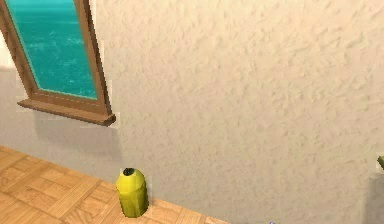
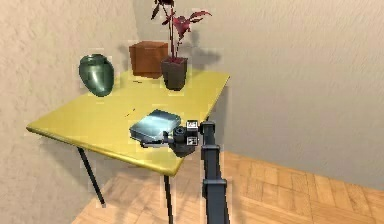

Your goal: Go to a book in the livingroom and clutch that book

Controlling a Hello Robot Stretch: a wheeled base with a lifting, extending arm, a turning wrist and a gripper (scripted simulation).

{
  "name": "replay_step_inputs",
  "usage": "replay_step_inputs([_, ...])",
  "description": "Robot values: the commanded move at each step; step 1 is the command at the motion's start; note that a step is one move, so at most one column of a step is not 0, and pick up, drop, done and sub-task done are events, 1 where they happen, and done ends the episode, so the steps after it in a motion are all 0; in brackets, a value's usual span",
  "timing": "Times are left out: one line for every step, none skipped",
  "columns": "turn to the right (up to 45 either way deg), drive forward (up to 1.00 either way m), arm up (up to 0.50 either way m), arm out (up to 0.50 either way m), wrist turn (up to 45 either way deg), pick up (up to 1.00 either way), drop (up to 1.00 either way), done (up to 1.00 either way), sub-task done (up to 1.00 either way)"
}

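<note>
The book (image 2: 157, 124) lies flat close to the worktop's (image 2: 90, 118) near corner, by the edge the arm (image 2: 213, 172) reaches over. The end effector (image 2: 172, 139) is at it; I cannot tell whether it grasps anything. A shallow hold could likely push the book off that edge, as it is a thin grey-blue slab with a smooth cover. A glossy green vase (image 2: 96, 74), a brown box (image 2: 148, 56) and a potted plant (image 2: 176, 60) stand near the far edge.

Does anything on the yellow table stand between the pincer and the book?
Nothing visible does: the pincer shows right at the book; the vase, box and potted plant stand farther back.
</note>
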Motion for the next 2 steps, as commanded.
replay_step_inputs([0.0,0.00,0.10,0.00,0.0,0.00,0.00,0.00,0.00])
replay_step_inputs([0.0,0.00,0.00,0.00,0.0,0.00,0.00,1.00,0.00])
